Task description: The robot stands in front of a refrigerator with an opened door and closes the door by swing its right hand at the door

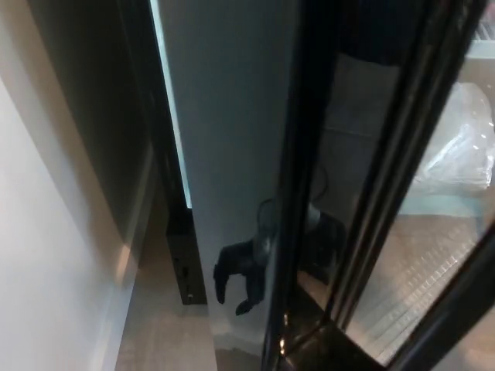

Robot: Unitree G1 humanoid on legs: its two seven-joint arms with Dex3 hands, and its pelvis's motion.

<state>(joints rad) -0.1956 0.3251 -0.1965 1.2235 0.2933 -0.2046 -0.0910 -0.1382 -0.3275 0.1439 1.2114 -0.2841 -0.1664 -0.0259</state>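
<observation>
Glass refrigerator door [371,193] with black frame, black hand [240,278] beside its edge

The door [232,116] fills the middle, leaving a narrow gap beside the wall [46,255].

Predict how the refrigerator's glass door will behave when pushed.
The door looks rigid, so it should probably swing as one piece. Its glass suggests weight and fragility, so the open right hand had likely better push the black frame.
</observation>
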